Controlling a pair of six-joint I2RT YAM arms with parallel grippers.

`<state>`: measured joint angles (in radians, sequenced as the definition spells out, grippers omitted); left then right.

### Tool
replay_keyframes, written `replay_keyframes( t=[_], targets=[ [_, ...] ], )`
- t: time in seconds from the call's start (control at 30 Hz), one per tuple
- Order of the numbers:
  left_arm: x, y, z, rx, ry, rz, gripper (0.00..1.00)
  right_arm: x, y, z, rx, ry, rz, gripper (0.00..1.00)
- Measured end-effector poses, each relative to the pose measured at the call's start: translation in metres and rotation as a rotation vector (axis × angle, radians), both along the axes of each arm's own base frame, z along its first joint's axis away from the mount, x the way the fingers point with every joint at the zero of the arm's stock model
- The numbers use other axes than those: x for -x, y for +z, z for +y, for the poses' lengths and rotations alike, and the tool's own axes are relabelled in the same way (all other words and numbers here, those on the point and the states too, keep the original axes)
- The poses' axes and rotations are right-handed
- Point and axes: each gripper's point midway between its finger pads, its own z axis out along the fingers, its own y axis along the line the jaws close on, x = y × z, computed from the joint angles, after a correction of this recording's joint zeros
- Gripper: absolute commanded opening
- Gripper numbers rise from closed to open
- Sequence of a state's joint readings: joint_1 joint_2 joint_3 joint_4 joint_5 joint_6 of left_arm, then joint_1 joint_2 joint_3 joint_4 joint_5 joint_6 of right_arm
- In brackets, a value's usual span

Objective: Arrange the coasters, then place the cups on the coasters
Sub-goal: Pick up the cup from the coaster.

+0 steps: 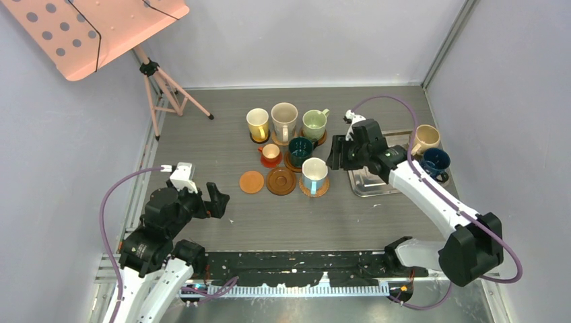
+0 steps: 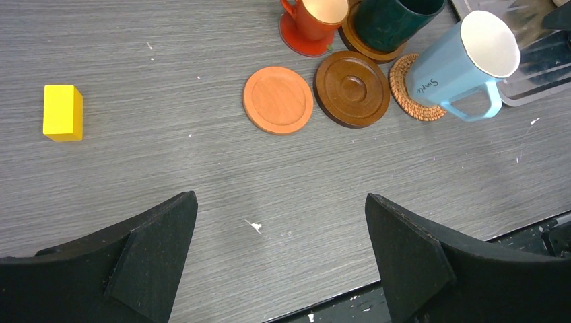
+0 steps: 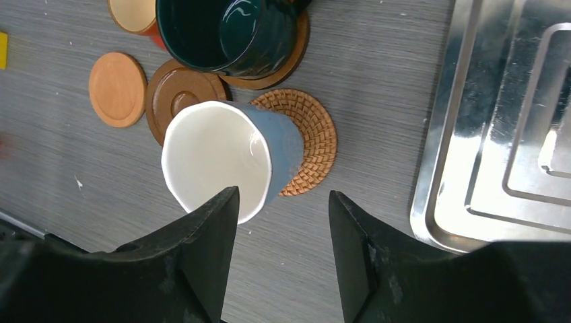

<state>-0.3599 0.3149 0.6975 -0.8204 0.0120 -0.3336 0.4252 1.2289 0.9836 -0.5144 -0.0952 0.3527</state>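
**Grey counter: cups bunched mid-counter, two coasters uncovered**

Grey wood-grain counter, pale walls around it. On the left, my left end effector [image 2: 280,198] hangs released over bare counter, jaws wide, nothing between them. The yellow block [image 2: 62,112] lies ahead and to its left.

Next come the orange-tan coaster [image 1: 252,182] and dark brown coaster [image 1: 281,181], flat, just beside each other, both uncovered. Behind them the small orange-red cup [image 1: 271,153] sits on the red coaster [image 2: 296,42], and the dark green cup [image 1: 300,149] on the ringed brown coaster [image 2: 360,46].

In the back row, the yellow cup [image 1: 258,123], cream cup [image 1: 284,120] and pale green cup [image 1: 314,123] stand on coasters [image 1: 258,140].

The white-blue cup [image 1: 314,173] stands upright on the wicker coaster [image 3: 310,134].

My right end effector [image 3: 283,195] hovers just right of that cup, jaws partly apart, grasping nothing. The metal tray [image 1: 370,185] lies beside it.

Far right are the beige cup [image 1: 425,138] and navy cup [image 1: 435,161]; I cannot tell what they rest on.
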Motion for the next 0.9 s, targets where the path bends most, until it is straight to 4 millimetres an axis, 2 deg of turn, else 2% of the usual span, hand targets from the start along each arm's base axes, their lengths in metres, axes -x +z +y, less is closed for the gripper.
replay_keyframes(
  t=[0.17,0.3,0.47,0.63,0.9],
  targets=[
    [0.0,0.0,0.0,0.0,0.0,0.0,0.99,0.004,-0.019,0.014,0.023,0.027,0.052,0.53],
    [0.0,0.0,0.0,0.0,0.0,0.0,0.99,0.006,-0.037,0.023,0.057,0.044,0.1,0.44],
    [0.0,0.0,0.0,0.0,0.0,0.0,0.99,0.005,-0.046,0.035,0.088,0.065,0.124,0.26],
    [0.0,0.0,0.0,0.0,0.0,0.0,0.99,0.003,-0.037,0.036,0.123,0.058,0.113,0.07],
    [0.0,0.0,0.0,0.0,0.0,0.0,0.99,0.004,-0.009,0.034,0.161,0.036,0.112,0.05]
  ],
)
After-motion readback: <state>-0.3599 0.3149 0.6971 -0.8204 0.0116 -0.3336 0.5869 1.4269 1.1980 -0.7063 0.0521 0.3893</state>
